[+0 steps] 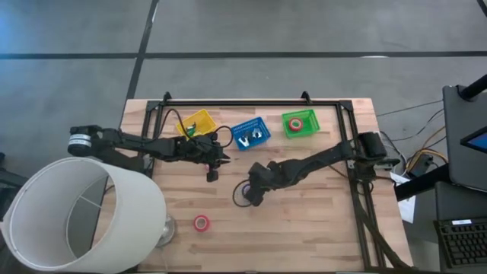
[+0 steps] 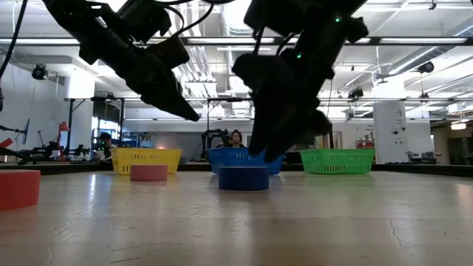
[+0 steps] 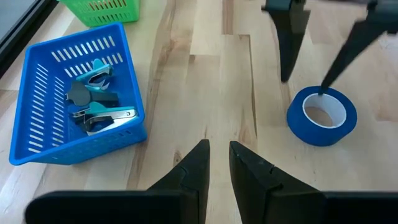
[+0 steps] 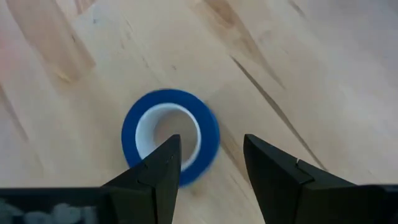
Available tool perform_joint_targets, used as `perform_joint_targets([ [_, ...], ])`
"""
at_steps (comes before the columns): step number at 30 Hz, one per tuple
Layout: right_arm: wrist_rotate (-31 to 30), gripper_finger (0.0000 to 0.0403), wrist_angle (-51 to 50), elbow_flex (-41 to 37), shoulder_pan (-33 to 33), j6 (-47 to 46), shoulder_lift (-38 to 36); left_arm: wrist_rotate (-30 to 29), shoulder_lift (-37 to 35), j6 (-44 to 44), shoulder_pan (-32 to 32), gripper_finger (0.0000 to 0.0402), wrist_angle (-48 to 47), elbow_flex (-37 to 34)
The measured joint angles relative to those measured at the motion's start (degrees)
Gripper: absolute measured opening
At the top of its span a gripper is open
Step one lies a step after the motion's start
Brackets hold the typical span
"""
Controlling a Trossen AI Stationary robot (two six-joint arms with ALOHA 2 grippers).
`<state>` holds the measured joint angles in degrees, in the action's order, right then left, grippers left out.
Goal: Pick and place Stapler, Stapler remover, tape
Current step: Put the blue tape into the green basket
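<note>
Wooden tabletop [image 1: 304, 221], tape step: right gripper [image 4: 211, 163] fingers spread over blue tape [image 4: 171, 134], needed lowering, pinching; left gripper [image 3: 216, 163] fingers near-shut, empty.

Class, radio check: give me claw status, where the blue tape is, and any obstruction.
Right claw open, straddling blue tape's wall, both fingertips still above it. Left claw empty, nearly shut, near blue basket. Tape flat on table. Nothing in the way.
</note>
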<state>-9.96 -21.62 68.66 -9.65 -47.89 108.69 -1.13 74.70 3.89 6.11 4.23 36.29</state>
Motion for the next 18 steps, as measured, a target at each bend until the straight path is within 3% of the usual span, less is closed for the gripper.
perform_joint_targets([
  [11, 0.17, 0.0168, -4.85, 8.83, 0.13, 5.13, 9.59, 0.00, 0.00, -0.07, 0.00, 0.0064, -0.13, 0.00],
  [18, 1.18, 0.0117, -12.27, 12.79, 0.21, 8.33, 11.05, -0.02, 0.00, -0.07, 0.00, 0.0064, -0.11, 0.00],
])
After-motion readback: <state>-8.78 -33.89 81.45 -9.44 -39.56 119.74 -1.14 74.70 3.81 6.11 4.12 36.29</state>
